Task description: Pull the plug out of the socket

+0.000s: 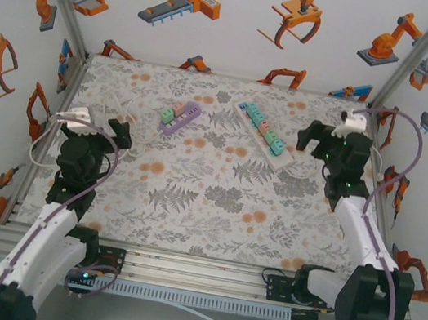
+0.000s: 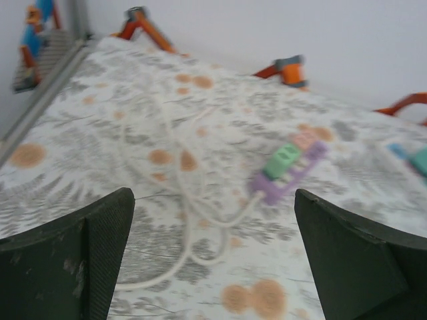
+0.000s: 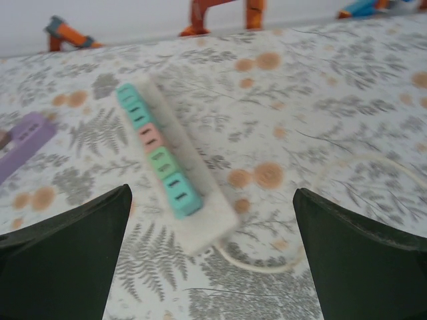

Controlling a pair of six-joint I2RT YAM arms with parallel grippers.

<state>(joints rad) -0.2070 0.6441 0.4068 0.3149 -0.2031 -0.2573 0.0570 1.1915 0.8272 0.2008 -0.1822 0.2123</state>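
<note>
Right hand (image 1: pixel 315 138) beside white strip (image 1: pixel 271 143), cord (image 3: pixel 257 267) nearby

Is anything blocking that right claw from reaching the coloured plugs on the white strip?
Nothing visible does. The open right claw faces the coloured plugs on the white strip with open space between. The strip's cord lies flat on the table by its near end.
</note>
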